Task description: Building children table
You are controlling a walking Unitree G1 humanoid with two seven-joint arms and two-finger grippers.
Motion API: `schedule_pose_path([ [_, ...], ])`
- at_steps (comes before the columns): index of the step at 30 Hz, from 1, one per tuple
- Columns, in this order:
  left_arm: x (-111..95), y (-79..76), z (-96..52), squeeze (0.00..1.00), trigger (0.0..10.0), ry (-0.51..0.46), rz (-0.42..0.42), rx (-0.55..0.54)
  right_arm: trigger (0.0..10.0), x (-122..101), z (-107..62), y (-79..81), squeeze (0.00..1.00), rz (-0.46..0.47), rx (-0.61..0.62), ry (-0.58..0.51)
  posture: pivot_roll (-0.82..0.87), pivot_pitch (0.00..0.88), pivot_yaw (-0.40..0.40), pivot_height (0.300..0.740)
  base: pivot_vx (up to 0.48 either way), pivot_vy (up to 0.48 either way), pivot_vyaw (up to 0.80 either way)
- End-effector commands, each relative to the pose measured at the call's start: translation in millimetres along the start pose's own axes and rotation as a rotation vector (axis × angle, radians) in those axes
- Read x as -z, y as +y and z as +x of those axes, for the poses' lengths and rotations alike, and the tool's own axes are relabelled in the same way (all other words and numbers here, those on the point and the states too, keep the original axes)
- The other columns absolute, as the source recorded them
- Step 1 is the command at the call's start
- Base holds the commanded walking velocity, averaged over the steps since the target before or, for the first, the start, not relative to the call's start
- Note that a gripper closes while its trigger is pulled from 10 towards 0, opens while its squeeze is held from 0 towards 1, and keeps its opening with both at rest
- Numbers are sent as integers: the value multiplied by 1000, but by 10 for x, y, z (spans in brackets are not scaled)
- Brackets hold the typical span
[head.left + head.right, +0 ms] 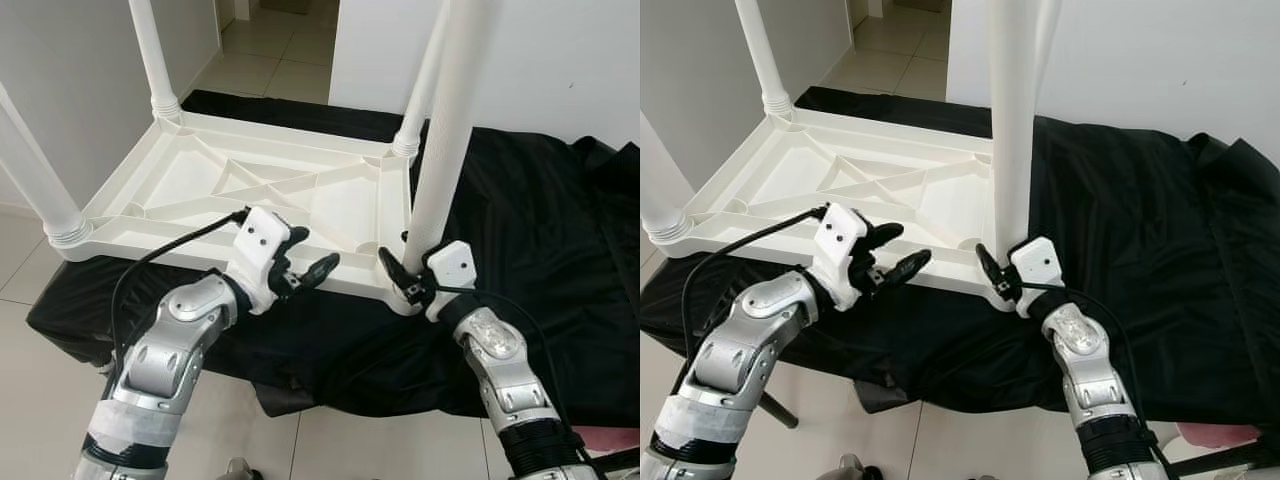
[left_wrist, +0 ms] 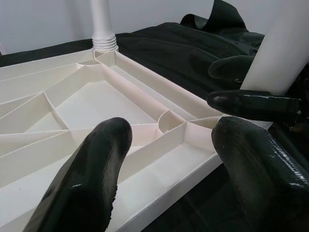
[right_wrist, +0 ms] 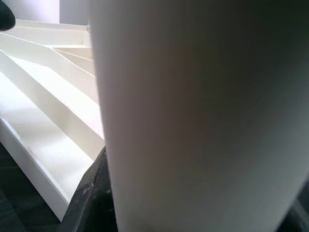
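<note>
A white plastic children's table (image 1: 200, 190) lies upside down on a black cloth, its ribbed underside up. Three white legs stand in their corners: far left (image 1: 155, 60), far right (image 1: 420, 90) and near left (image 1: 35, 180). At the near right corner my right gripper (image 1: 408, 263) is shut on the lower end of the fourth leg (image 1: 445, 130), holding it upright at the corner socket. This leg (image 3: 193, 116) is very close in the right wrist view. My left gripper (image 1: 313, 252) is open just above the table's near edge, with nothing between its fingers (image 2: 82, 183).
The black cloth (image 1: 530, 200) covers a low platform and spreads to the right. Light tiled floor (image 1: 30, 260) lies to the left and in front. A white wall (image 1: 560, 50) stands behind, with a doorway (image 1: 270, 40) at the back. A cable (image 1: 150, 260) runs along my left arm.
</note>
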State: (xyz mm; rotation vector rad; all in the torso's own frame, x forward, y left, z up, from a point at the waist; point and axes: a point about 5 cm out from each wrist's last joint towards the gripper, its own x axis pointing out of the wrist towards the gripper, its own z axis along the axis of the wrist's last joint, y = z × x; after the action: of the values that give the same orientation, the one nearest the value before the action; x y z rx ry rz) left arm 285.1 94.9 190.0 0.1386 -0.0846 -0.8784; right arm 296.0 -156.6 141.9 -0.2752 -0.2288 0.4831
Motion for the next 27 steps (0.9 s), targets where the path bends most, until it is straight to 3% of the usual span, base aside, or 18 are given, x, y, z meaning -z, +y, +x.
schedule_pose_path([
  [1,-29,-61,4,0,10000,-6,17,98,10000,245,-106,105,0,63,-35,111,12,70,-29,740,0,0,0],
  [4,-37,-47,2,0,10000,-3,23,98,10000,233,-89,159,0,91,-64,97,15,69,-28,740,0,0,0],
  [9,-46,-14,-16,0,10000,0,35,88,10000,304,-77,147,0,307,20,112,20,64,-27,740,0,0,0],
  [15,-44,-11,-30,0,10000,4,38,90,10000,426,-100,118,0,313,65,206,23,62,-26,740,0,0,0],
  [27,-36,-11,-44,0,10000,10,42,87,10000,456,-105,147,0,325,97,241,25,59,-32,740,0,0,0],
])
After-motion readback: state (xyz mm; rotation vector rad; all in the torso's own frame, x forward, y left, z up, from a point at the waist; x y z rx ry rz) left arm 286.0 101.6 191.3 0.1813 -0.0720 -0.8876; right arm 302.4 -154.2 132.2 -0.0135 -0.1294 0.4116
